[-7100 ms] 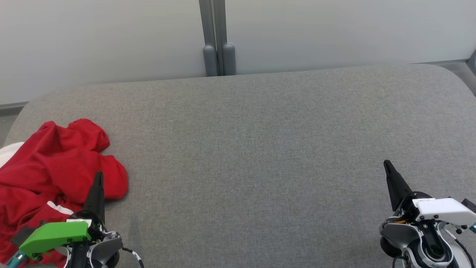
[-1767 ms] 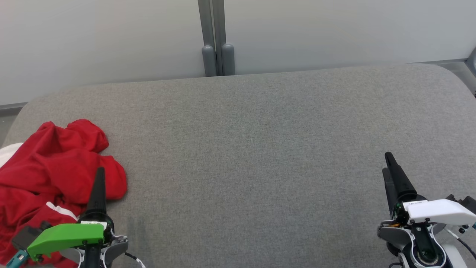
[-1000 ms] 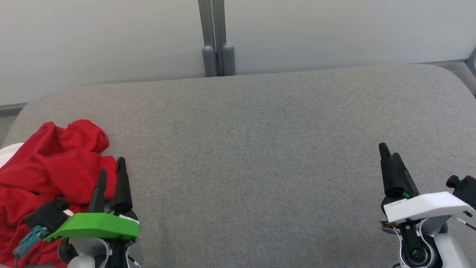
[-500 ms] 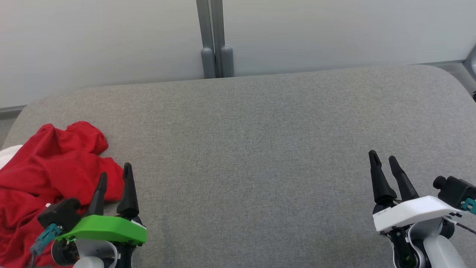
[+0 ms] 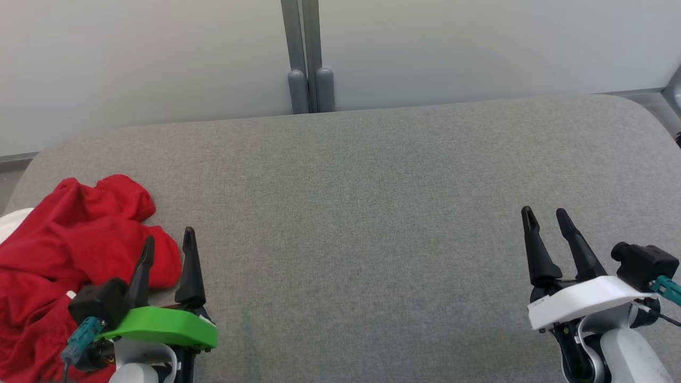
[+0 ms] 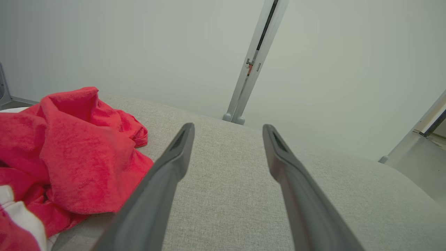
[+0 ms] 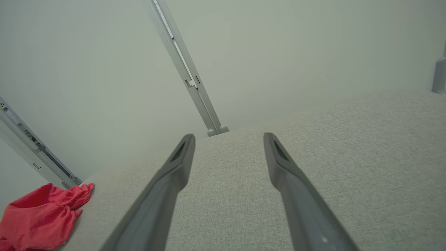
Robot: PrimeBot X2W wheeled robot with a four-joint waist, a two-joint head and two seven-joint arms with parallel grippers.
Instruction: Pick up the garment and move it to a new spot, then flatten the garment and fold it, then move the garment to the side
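Observation:
The garment (image 5: 69, 244) is a crumpled red piece with white trim, heaped at the left end of the grey cushioned surface (image 5: 362, 213). My left gripper (image 5: 167, 246) hovers at its right edge, open and empty, its left finger over the red cloth. In the left wrist view the garment (image 6: 66, 153) lies left of the open left gripper (image 6: 228, 130). My right gripper (image 5: 542, 218) stands open and empty near the right front. The right wrist view has the open right gripper (image 7: 228, 137) over bare cushion, with the garment (image 7: 41, 216) far off at lower left.
A pale wall with a grey vertical post (image 5: 306, 58) runs behind the cushion. The cushion's edge curves down at the far left (image 5: 26, 165) and far right (image 5: 659, 117). A white cloth (image 5: 10, 226) peeks from under the garment's left side.
Both grippers have turned about their wrists so both fingers of each show side by side, and both have edged forward. The garment has not moved.

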